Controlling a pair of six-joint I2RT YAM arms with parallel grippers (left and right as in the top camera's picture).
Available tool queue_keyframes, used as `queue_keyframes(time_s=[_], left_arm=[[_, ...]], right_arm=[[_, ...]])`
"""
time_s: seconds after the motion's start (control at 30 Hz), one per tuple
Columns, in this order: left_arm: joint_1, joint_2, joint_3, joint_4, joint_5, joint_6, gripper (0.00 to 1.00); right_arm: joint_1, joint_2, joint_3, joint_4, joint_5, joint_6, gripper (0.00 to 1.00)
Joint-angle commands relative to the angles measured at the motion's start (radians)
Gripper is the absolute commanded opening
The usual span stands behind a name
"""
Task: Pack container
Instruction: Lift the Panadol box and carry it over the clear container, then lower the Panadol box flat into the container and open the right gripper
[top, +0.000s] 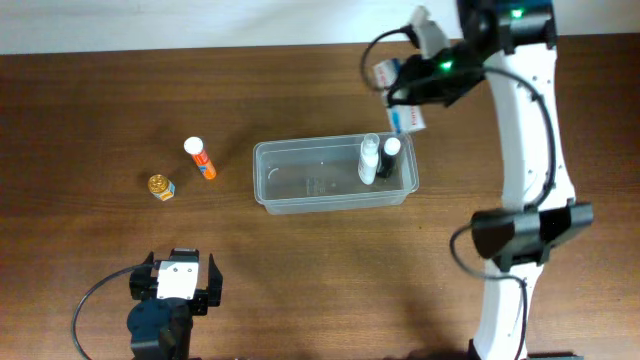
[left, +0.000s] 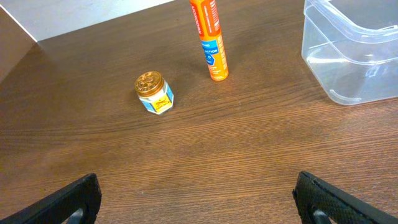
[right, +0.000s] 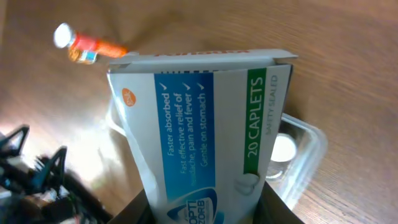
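Note:
The container (top: 290, 185), a clear plastic tub, stands mid-table with a clear bottle (top: 369, 158) and a dark white-capped bottle (top: 389, 155) upright at its right end. My right gripper (top: 405, 100) is shut on a white, blue and green caplet box (right: 205, 137), held in the air above the tub's far right corner. The box fills the right wrist view, with the tub (right: 305, 155) behind it. My left gripper (left: 199, 202) is open and empty, low over the table at the front left. The tub's corner (left: 354, 50) shows in the left wrist view.
An orange tube with a white cap (top: 200, 158) stands left of the tub; it also shows in the left wrist view (left: 209, 37). A small gold-lidded jar (top: 160, 186) stands further left, seen too in the left wrist view (left: 153, 92).

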Motion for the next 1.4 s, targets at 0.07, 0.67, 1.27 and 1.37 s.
queue_keyframes(time_s=[0.07,0.67,1.27,1.37], left_arm=[[-0.005,0.001,-0.001,-0.006,-0.014,-0.010,1.00],[-0.005,0.001,-0.001,-0.006,-0.014,-0.010,1.00],[-0.005,0.001,-0.001,-0.006,-0.014,-0.010,1.00],[-0.005,0.001,-0.001,-0.006,-0.014,-0.010,1.00]], right_arm=[[0.187,-0.063,0.015,-0.006,0.229,-0.003,0.33],[0.377,-0.061,-0.438,0.304,0.329,-0.384,0.33],[0.377,-0.019,-0.650,0.576,0.290,-0.622,0.33],[0.377,-0.003,-0.650,0.592,0.277,-0.623,0.33]])
